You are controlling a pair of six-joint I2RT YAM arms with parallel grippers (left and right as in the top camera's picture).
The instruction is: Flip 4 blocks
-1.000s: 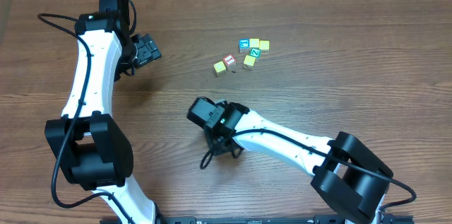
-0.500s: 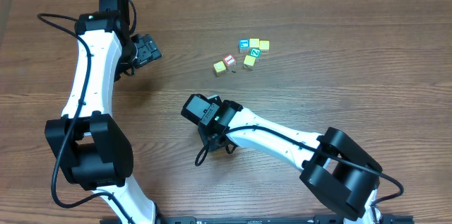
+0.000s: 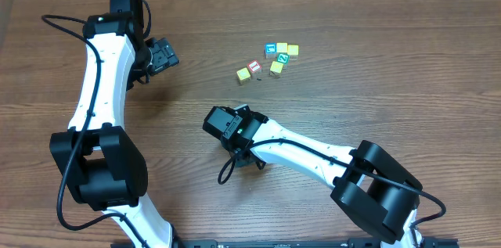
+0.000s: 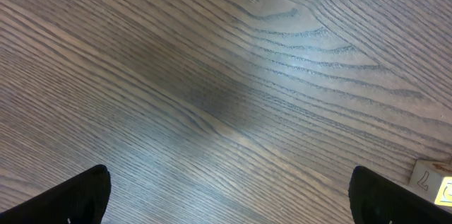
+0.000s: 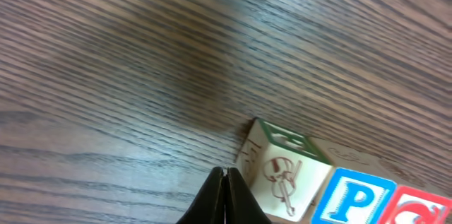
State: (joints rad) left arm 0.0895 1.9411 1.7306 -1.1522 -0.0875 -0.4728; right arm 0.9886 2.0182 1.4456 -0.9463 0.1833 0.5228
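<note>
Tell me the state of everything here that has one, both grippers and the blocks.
Left gripper: open, holding nothing.
Right gripper: shut, holding nothing.
Blocks: lying on the table, some in a loose cluster, others in a row by the right gripper, none held.

In the overhead view the blocks (image 3: 275,68), in the upper middle, are too small to read most letters. In the left wrist view the right edge cuts a cream block (image 4: 431,180) at the lower right, and of the left gripper (image 4: 233,199) only the finger tips show, in the lower corners. In the right wrist view the bottom edge cuts the blue P block (image 5: 359,199) and the red block (image 5: 427,210) beside it.
</note>
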